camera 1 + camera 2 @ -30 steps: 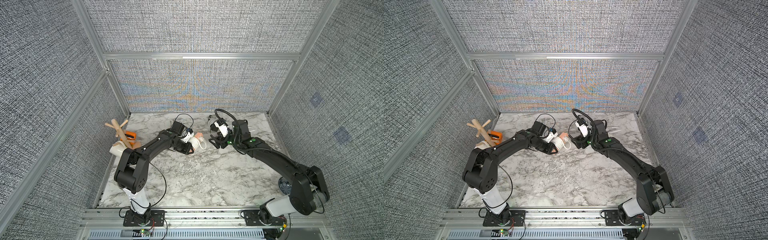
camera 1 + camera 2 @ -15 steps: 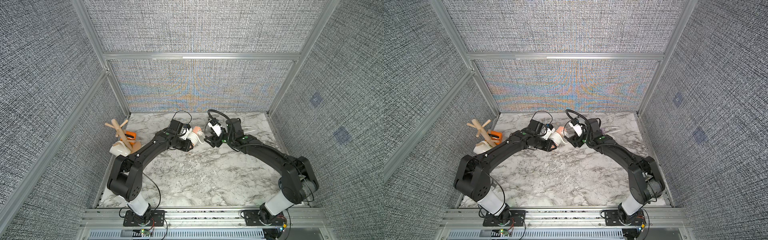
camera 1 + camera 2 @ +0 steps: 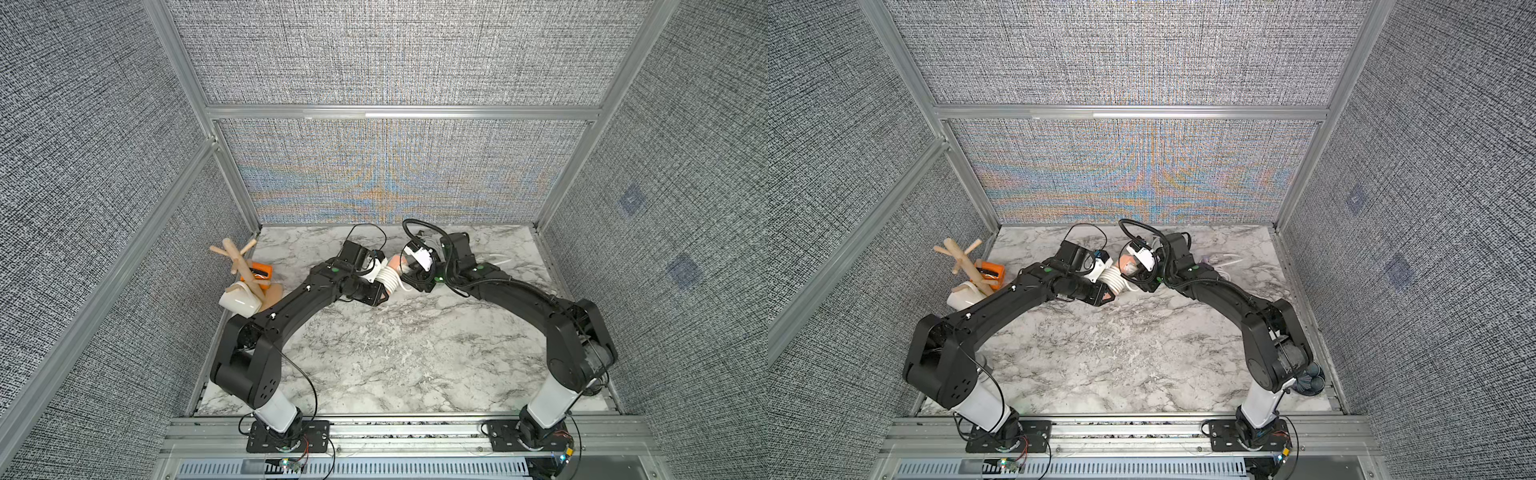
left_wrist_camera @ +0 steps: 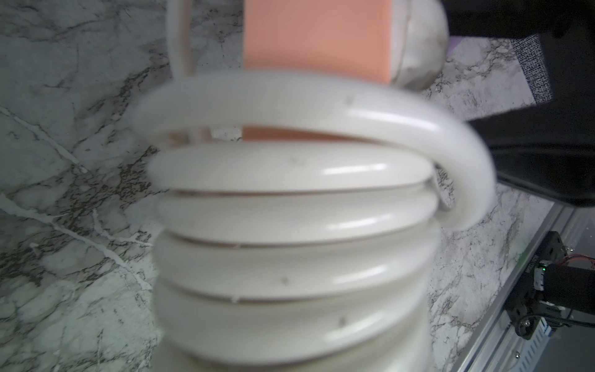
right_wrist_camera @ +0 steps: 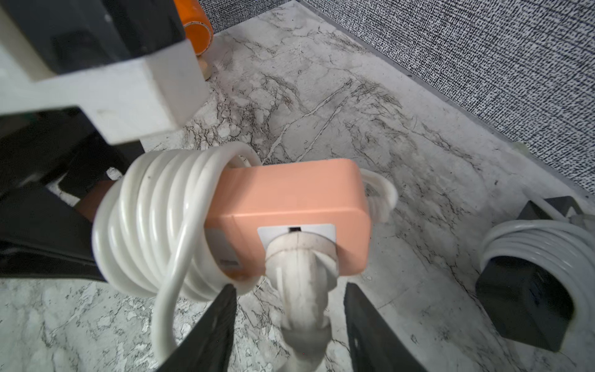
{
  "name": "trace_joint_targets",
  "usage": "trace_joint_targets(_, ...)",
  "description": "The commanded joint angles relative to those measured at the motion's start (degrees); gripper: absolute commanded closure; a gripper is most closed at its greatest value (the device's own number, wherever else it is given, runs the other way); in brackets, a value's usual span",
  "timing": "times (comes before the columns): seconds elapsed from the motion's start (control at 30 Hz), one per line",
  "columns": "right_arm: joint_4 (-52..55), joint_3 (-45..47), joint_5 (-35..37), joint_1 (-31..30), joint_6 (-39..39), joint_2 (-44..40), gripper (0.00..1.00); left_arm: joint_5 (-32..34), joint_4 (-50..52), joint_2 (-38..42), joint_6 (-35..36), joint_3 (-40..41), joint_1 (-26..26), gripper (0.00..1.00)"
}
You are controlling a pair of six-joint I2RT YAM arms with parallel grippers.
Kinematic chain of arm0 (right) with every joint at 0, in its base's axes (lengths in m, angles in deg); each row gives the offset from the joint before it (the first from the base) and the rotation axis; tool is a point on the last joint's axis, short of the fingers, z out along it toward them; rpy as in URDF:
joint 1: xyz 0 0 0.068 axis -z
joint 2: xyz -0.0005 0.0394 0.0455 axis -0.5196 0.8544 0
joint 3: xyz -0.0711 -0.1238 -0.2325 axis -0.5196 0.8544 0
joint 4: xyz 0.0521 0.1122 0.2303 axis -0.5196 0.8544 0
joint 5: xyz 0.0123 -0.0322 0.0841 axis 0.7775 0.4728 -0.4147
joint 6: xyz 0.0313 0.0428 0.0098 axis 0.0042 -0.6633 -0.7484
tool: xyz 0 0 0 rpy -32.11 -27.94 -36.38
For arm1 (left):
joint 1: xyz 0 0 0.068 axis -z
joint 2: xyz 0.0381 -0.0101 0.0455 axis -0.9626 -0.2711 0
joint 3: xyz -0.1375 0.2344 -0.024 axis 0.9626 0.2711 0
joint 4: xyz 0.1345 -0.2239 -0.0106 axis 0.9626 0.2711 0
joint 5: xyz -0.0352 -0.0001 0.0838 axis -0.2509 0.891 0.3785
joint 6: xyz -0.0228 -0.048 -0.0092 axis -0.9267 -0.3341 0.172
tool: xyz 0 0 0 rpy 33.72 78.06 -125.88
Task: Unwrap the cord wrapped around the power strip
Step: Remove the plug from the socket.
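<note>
While the left fingers [image 5: 42, 232] clamp one end of the power strip [image 5: 289, 206] near the back of the surface [image 5: 322, 112], its cord [image 5: 154, 219] sits coiled around it — barely unwound — and the right fingers [image 5: 212, 325] stand apart astride the plug [image 5: 299, 267], not yet gripping.

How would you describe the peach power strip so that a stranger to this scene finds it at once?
On the marble table, go to the far middle, where the left arm and the right arm meet. The power strip is between them. Its body is peach under white cord coils; the other cord-wrapped strip nearby is black.
</note>
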Motion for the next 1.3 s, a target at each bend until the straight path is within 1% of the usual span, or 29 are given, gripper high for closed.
trace_joint_targets(0.0, 1.5, -0.8, -2.3, -0.2, 2.9, 0.6, 0.53, -1.6, -2.7, 0.8, 1.4, -0.2, 0.0, 0.99)
trace_joint_targets(0.2, 0.7, -0.7, -1.9, -0.3, 2.4, 0.5, 0.76, -1.9, -1.9, -0.1, 2.0, -0.7, 0.1, 1.0)
trace_joint_targets(0.27, 0.1, -0.3, -1.6, -0.3, 2.4, 0.2, 0.86, -1.9, -1.9, 0.1, 2.1, -0.7, 0.1, 1.0)
trace_joint_targets(0.3, -0.2, -0.1, -1.5, -0.3, 2.5, 0.0, 0.87, -1.9, -2.0, 0.1, 2.1, -0.8, 0.1, 1.0)
trace_joint_targets(0.4, 0.3, -0.3, -1.3, -0.4, 2.2, -0.3, 0.99, -1.0, -2.2, -0.2, 1.4, -1.1, 0.2, 1.0)
trace_joint_targets(0.6, -4.7, 4.2, -0.1, -0.4, 0.4, -4.0, 1.0, 3.6, -2.0, -3.8, -3.9, -3.8, 0.2, 1.0)
trace_joint_targets(0.7, -9.1, 7.6, 0.0, -0.2, -0.7, -6.3, 1.0, 8.0, -2.1, -5.7, -6.6, -4.7, 0.2, 1.0)
trace_joint_targets(0.77, -11.5, 9.2, -0.4, 0.5, -2.4, -7.4, 1.0, 13.1, 0.5, -7.4, -8.3, -6.6, 0.2, 1.0)
trace_joint_targets(0.83, -11.6, 9.0, -1.4, 1.1, -3.0, -7.5, 1.0, 16.8, 3.4, -8.8, -9.1, -8.6, 0.2, 1.0)
trace_joint_targets(0.9, -9.6, 8.1, -1.3, 1.2, -2.8, -7.4, 1.0, 18.3, 3.9, -8.9, -10.3, -9.1, 0.2, 1.0)
trace_joint_targets(0.93, -8.8, 7.7, -0.6, 1.2, -2.7, -7.5, 1.0, 18.6, 3.7, -8.9, -10.8, -9.1, 0.1, 1.0)
trace_joint_targets(1.0, -6.6, 6.9, 3.4, 0.4, -2.4, -7.7, 1.0, 18.3, 3.5, -9.1, -11.6, -9.3, 0.1, 1.0)
trace_joint_targets(1.07, -5.7, 6.9, 5.7, -0.4, -1.3, -8.4, 1.0, 15.8, 1.8, -8.8, -11.6, -8.6, 0.1, 1.0)
trace_joint_targets(1.2, -6.4, 7.8, 2.7, 0.0, -3.0, -9.3, 1.0, 9.2, -5.7, -5.4, -11.0, -4.3, 0.1, 1.0)
trace_joint_targets(1.27, -5.6, 6.9, 1.5, 0.2, -5.4, -8.9, 1.0, 5.8, -9.8, -2.9, -10.7, -1.9, 0.2, 1.0)
